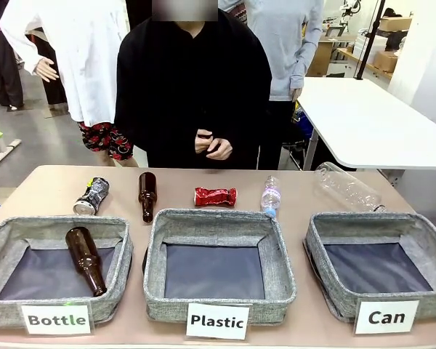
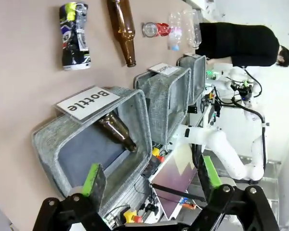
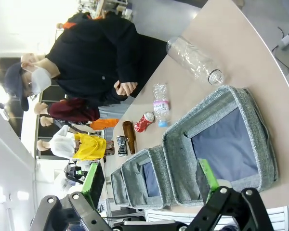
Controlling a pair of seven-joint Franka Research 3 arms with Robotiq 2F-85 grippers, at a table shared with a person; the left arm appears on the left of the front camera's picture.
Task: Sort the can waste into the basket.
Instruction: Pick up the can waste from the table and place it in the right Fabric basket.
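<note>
Three grey baskets sit in a row along the near edge of a tabletop (image 1: 51, 185). The Can basket (image 1: 367, 227) is at my far right, and I see nothing in it. Both cans lie on their sides beyond the baskets. The red can (image 1: 215, 196) is behind the Plastic basket (image 1: 218, 218), and the dark can (image 1: 91, 196) is behind the Bottle basket (image 1: 51, 224).

My left hand (image 2: 151, 173) and right hand (image 3: 150, 175) both hang off to the sides of the baskets, fingers spread wide, holding nothing.

I judge that no can is sorted yet, so the first pick is the step in hand. The red can looks the better start for the right hand, being nearer the Can basket.

A small plastic bottle (image 1: 270, 196) lies just beside the red can on its right, and a brown bottle (image 1: 147, 195) lies between the two cans. I would come down from above with the fingers across the can's body, keeping clear of both bottles. The crinkled metal may slip or crush, so a gentle squeeze seems wise. The can then needs lifting clear over the basket wall before release.
</note>
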